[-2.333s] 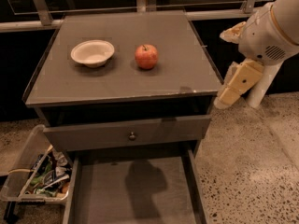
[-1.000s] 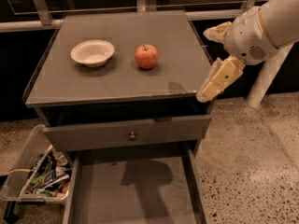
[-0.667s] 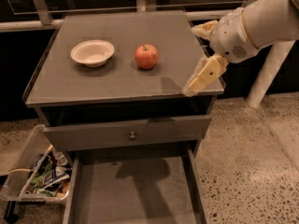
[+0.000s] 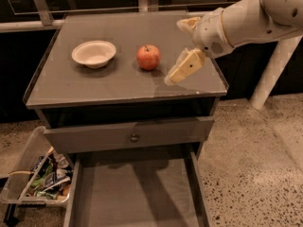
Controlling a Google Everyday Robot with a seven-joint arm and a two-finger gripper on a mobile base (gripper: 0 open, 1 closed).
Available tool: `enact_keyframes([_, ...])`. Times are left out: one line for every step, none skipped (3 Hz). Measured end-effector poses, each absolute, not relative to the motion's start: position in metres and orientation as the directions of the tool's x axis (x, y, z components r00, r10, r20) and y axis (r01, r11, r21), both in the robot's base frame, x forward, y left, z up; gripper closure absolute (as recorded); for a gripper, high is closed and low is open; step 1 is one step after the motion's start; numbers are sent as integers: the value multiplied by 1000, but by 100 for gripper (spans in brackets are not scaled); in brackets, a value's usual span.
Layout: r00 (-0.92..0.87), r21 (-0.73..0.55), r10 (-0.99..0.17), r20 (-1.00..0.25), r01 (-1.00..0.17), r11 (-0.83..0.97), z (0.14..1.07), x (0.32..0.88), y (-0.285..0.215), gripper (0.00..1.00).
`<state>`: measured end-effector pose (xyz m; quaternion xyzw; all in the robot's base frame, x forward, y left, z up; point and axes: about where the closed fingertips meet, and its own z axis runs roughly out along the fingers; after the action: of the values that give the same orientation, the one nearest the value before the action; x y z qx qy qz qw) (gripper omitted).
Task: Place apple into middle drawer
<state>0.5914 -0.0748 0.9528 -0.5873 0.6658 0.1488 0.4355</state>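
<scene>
The dark-grey cabinet top carries the work items. Below it, the wide dark-grey wooden middle drawer stands pulled out, its floor bare. The white robot arm has swung in from the right over the last two seconds. Its cream two-finger gripper now hovers just right of the apple, fingers spread and holding nothing. Judgement: approach under way, grasp not yet made. The small round red apple, with yellowish patches and a dark stem pointing up, sits on the top.
</scene>
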Motion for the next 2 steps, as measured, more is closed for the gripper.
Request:
enact_keyframes([65,-283,-597,-799,-918,279,947,609,-64,0])
enact_keyframes([49,-260,-570,-820,-920,295,935,628,-56,0])
